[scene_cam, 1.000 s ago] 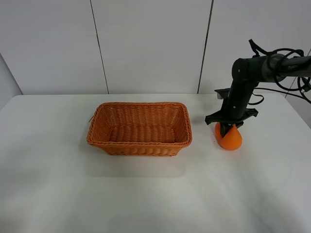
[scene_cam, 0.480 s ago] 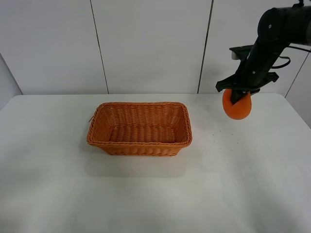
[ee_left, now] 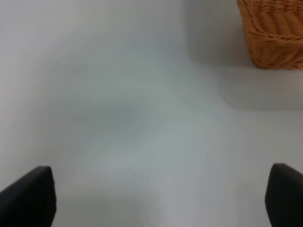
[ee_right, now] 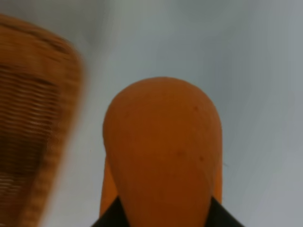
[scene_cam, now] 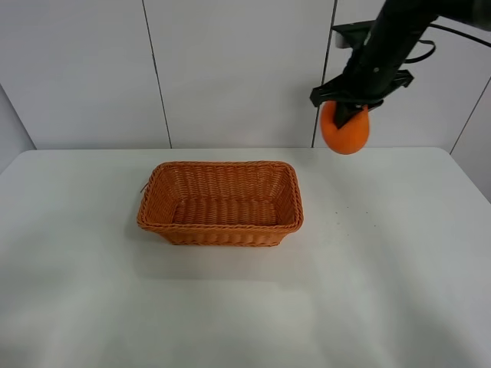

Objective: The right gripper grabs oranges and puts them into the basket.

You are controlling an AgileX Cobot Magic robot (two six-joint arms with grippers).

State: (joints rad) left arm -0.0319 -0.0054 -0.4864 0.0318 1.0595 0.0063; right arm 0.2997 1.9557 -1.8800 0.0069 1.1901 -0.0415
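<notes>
My right gripper (scene_cam: 350, 115) is shut on the orange (scene_cam: 344, 132) and holds it high in the air, to the right of and above the wicker basket (scene_cam: 221, 203). The basket stands in the middle of the white table and has nothing in it. In the right wrist view the orange (ee_right: 163, 151) fills the middle and hides the fingers, with the basket's blurred rim (ee_right: 33, 127) at the side. The left wrist view shows my left gripper (ee_left: 156, 198) with its two black fingertips (ee_left: 29, 198) far apart over bare table, and a corner of the basket (ee_left: 274, 33).
The white table (scene_cam: 245, 307) runs to a white panelled wall behind. The right arm's black links and cables (scene_cam: 399, 31) hang at the upper right. The left arm is out of the exterior view.
The right gripper has lifted the orange off the table on the right and carried it up and to the left, nearer the basket. The basket has not moved.
</notes>
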